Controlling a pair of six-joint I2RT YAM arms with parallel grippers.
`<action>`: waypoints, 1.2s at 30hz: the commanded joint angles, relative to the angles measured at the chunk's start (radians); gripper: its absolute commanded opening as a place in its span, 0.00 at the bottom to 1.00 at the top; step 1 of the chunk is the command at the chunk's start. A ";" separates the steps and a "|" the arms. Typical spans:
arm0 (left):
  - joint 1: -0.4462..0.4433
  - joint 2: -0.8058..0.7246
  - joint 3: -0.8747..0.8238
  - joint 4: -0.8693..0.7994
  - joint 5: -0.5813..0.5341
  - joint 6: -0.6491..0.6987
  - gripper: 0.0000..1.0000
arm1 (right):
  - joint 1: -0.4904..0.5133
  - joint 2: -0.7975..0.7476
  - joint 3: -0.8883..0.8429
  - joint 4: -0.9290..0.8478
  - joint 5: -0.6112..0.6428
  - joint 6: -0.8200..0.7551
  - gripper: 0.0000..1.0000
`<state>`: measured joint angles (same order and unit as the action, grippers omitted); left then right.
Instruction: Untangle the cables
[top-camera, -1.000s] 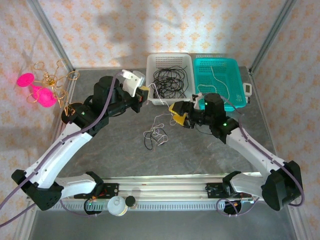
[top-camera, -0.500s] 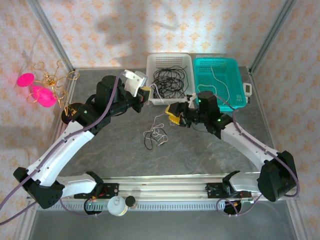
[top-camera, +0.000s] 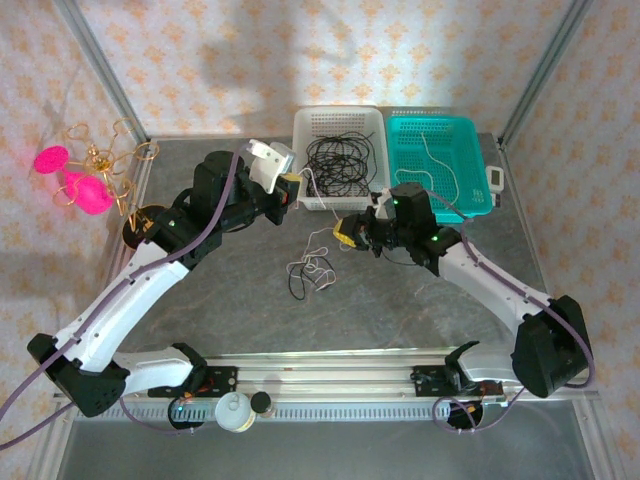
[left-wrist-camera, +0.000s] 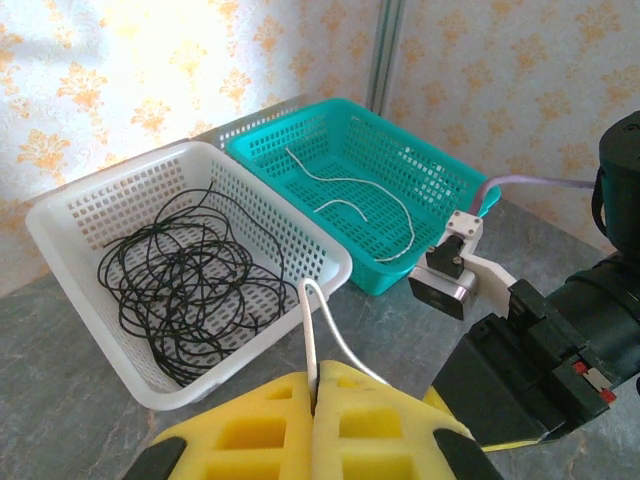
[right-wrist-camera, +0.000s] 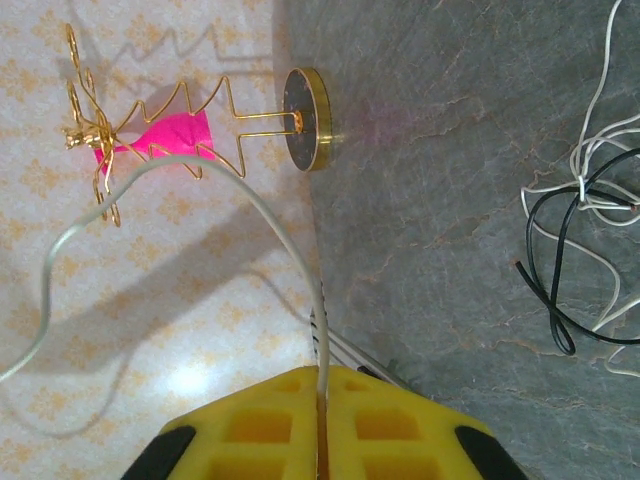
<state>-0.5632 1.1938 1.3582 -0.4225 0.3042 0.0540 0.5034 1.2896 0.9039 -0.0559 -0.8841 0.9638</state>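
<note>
A small tangle of white and black cables (top-camera: 309, 270) lies on the grey table between the arms, and it appears again as a knot (right-wrist-camera: 583, 197) in the right wrist view. My left gripper (top-camera: 289, 190) hovers by the white basket's front left corner. Its yellow fingers (left-wrist-camera: 250, 425) are shut on a white cable (left-wrist-camera: 312, 325). My right gripper (top-camera: 345, 236) is to the right of it and above the tangle, shut on a white cable (right-wrist-camera: 303, 280) that arcs away to the left. The white basket (top-camera: 305, 120) holds black cables (top-camera: 340, 162). The teal basket (top-camera: 480, 150) holds white cables (top-camera: 436, 160).
A gold wire stand with pink pieces (top-camera: 88, 180) sits at the table's left edge, its round base (right-wrist-camera: 305, 118) far from the right wrist camera. A small white device (top-camera: 497, 178) lies beside the teal basket. A metal rail (top-camera: 320, 372) runs along the near edge.
My right gripper moved left toward the white basket's front and closed on the white cable. The left gripper stayed shut and almost still.
</note>
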 joint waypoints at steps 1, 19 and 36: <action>-0.007 0.007 0.001 0.007 -0.053 0.010 0.00 | 0.002 -0.027 0.011 -0.010 -0.009 -0.021 0.09; -0.007 0.028 -0.053 -0.057 -0.248 0.012 0.00 | -0.051 -0.255 0.117 -0.170 0.427 -0.742 0.00; -0.006 -0.031 -0.103 -0.045 -0.379 0.062 0.00 | -0.248 -0.144 0.415 -0.495 0.291 -0.577 0.00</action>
<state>-0.5632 1.1927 1.2697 -0.4603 -0.0471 0.0799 0.2638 1.1698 1.2976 -0.5171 -0.5526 0.3725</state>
